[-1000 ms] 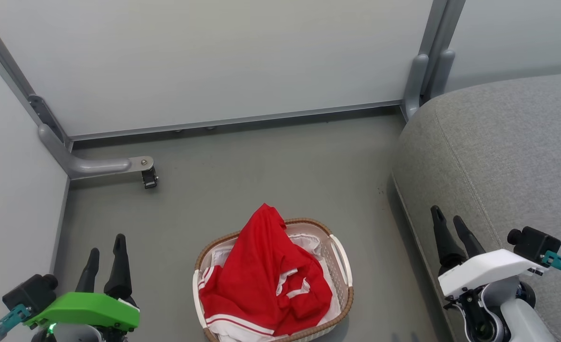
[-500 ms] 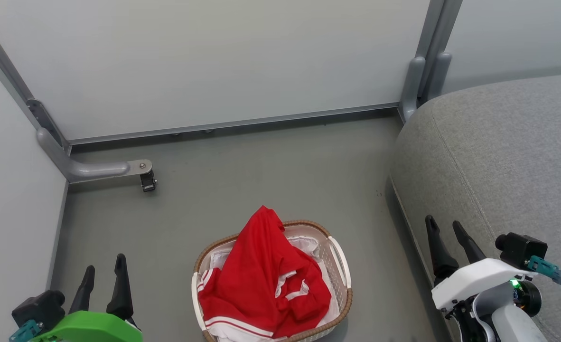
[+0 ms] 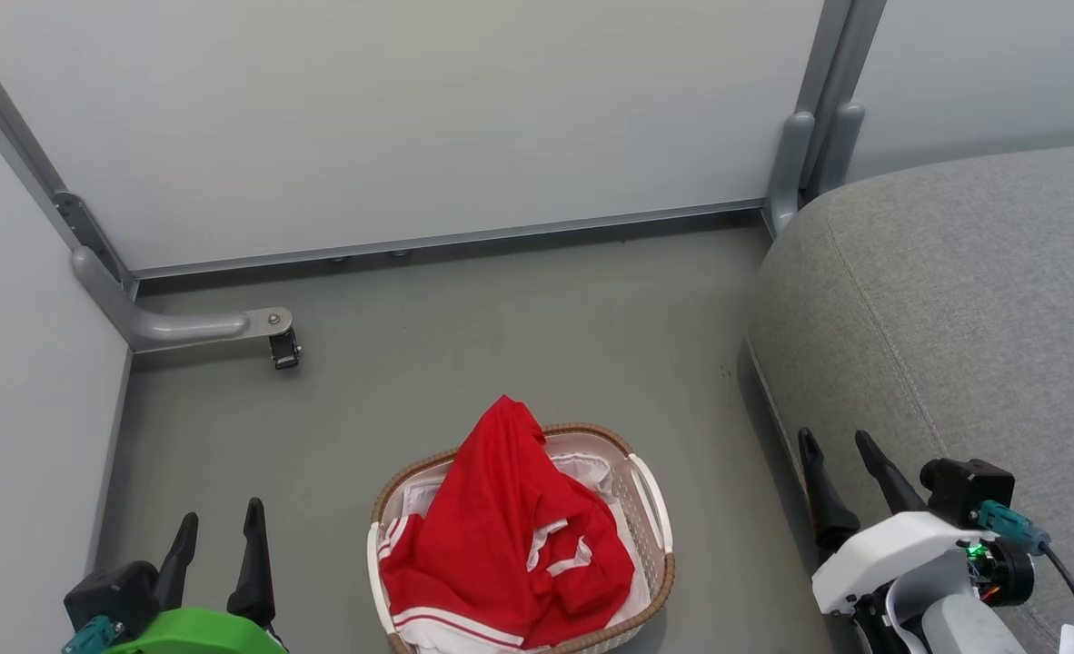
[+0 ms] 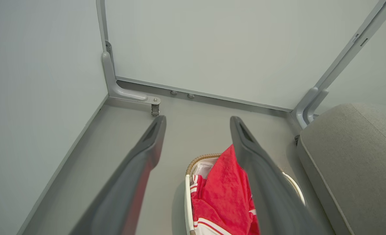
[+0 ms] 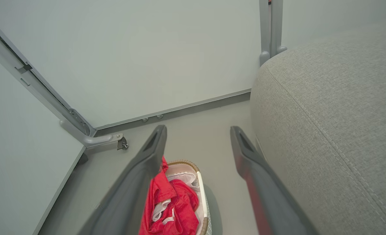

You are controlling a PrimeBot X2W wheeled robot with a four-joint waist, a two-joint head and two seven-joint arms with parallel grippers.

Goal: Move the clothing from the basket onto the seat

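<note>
The red clothing lies heaped in the basket on the floor, between the 2 claws. The left claw and right claw both hang spread and hold nothing. The seat, just right of the right claw, looks bare, so I'd say all the moving is left to do.

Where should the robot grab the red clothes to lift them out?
Probably pinch the pointed peak of the red clothes, coming straight down from above. That fold stands up above the basket rim at its far end, clear of the walls.
</note>
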